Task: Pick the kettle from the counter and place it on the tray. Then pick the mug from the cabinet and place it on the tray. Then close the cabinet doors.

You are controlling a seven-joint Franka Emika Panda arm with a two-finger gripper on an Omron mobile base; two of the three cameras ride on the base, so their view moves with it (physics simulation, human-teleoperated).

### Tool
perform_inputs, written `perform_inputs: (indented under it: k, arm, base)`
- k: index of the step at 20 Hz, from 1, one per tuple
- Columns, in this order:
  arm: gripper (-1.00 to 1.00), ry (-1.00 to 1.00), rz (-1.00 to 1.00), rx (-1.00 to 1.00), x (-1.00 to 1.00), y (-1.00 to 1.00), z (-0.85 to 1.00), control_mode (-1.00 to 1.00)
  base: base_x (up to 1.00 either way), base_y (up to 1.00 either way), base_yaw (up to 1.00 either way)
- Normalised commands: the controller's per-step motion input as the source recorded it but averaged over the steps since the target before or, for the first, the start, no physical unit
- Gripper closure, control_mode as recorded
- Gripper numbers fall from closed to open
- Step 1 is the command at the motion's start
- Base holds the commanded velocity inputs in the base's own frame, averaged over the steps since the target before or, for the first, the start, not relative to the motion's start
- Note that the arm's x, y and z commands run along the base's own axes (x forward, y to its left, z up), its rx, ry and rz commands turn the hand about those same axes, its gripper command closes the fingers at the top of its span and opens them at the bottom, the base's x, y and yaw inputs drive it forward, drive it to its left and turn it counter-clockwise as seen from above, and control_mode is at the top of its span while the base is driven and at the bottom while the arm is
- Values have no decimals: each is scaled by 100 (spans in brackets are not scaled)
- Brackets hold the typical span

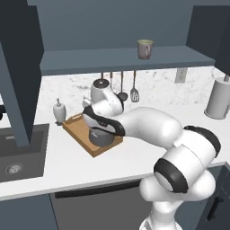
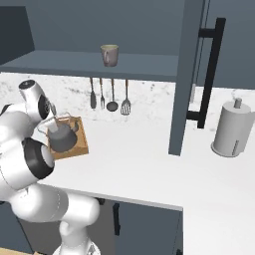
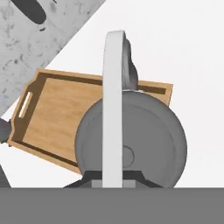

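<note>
Rendered kitchen — marble counter [image 1: 134, 157], sink [image 1: 18, 155], hanging utensils [image 2: 109, 97]

Soft, even light is falling over the whole rendered scene, and the white worktop [image 1: 134, 157] is showing bright without any glare. Only faint shadows are lying under the tray [image 1: 81, 137] and the kettle [image 2: 62, 139], while the inside of the cabinet [image 1: 112, 27] is staying dim. All three pictures are looking slightly soft and coarse, with no bending at the edges.

Kettle [image 3: 144, 140] over the near end of the tray [image 3: 52, 118], handle arch [image 3: 113, 109] upright.
</note>
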Motion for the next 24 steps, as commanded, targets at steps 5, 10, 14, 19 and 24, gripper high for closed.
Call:
perform_inputs:
  k: [5,10,14,19,24]
  arm:
    - [100,-3,0,0,49,34,0,-100]
    - [100,-8,0,0,43,33,0,-100]
    - [100,-14,0,1,22,26,2,-100]
    - [100,-8,0,0,27,24,0,-100]
    - [100,-2,0,0,34,9,0,-100]
  base:
    - [0,0,0]
    - [0,0,0]
    - [0,0,0]
    - [0,0,0]
    - [0,0,0]
